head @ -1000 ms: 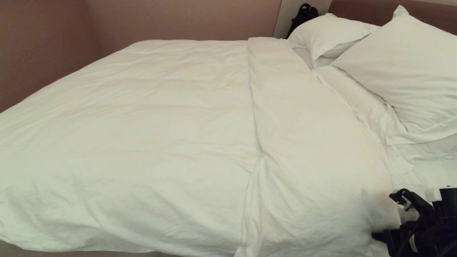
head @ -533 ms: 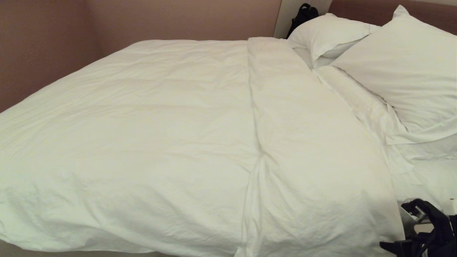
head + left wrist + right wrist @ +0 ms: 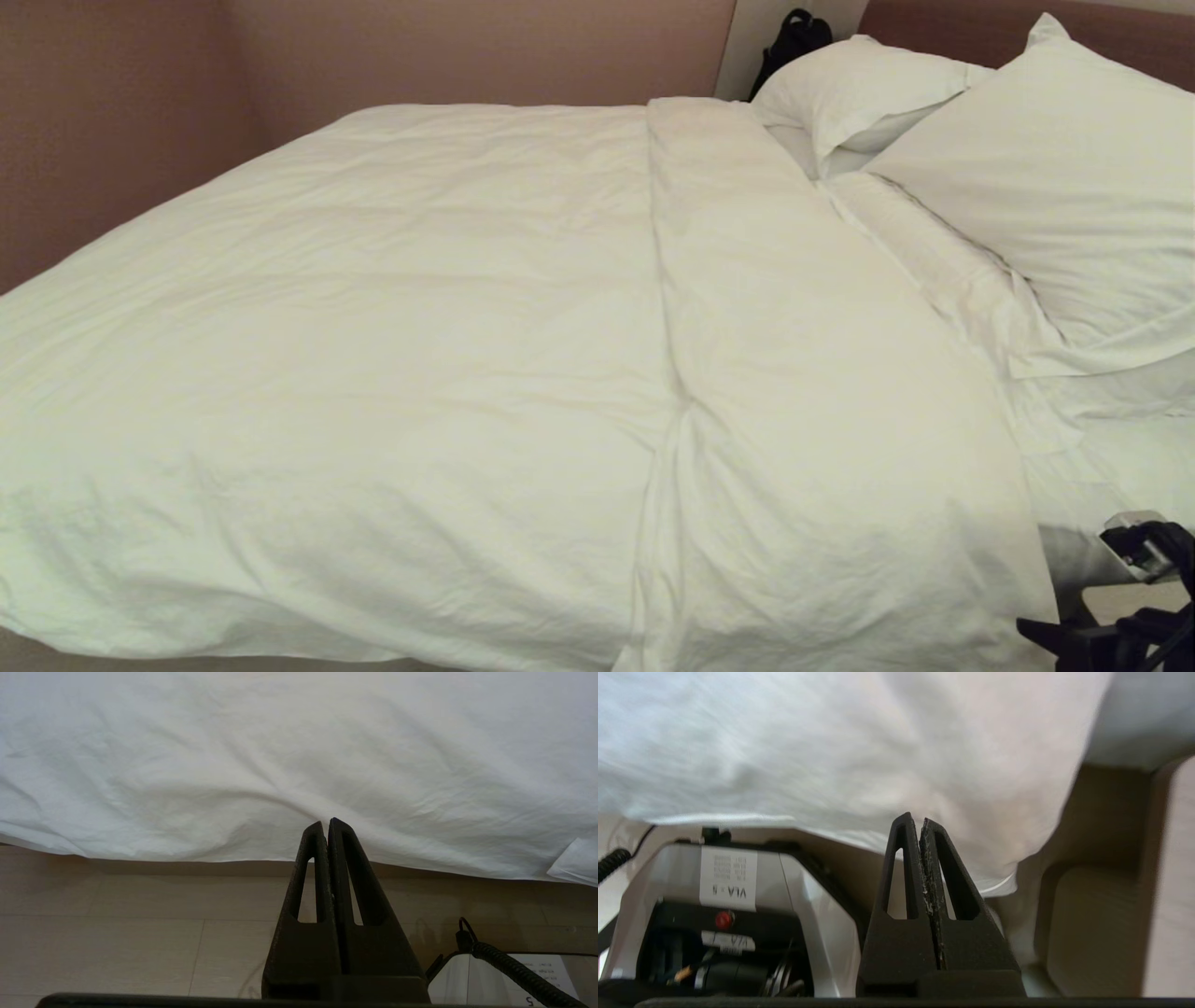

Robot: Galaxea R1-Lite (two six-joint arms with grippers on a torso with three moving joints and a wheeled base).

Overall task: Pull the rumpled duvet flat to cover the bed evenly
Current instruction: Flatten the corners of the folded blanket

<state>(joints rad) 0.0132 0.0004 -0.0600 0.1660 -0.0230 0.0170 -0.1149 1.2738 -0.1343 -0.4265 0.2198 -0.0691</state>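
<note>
The white duvet (image 3: 420,327) lies spread over the bed (image 3: 1134,471), with a folded-back band (image 3: 747,280) at the pillow end. Its near edge hangs over the bedside. My left gripper (image 3: 325,822) is shut and empty. It sits low beside the bed, pointing at the hanging edge of the duvet (image 3: 280,765), and is outside the head view. My right gripper (image 3: 919,820) is also shut with nothing in it, just above the hanging duvet corner (image 3: 999,877). Only part of the right arm (image 3: 1153,546) shows, at the head view's lower right corner.
Two plump white pillows (image 3: 1055,187) (image 3: 859,89) lean on the brown headboard (image 3: 934,23). A black object (image 3: 794,37) stands behind the far pillow. A brownish wall (image 3: 112,121) runs along the bed's far side. Pale wood floor (image 3: 140,933) and my own base (image 3: 728,896) lie below.
My right arm has drawn back toward the head view's lower right corner, so less of it shows. The duvet and pillows have not moved.
</note>
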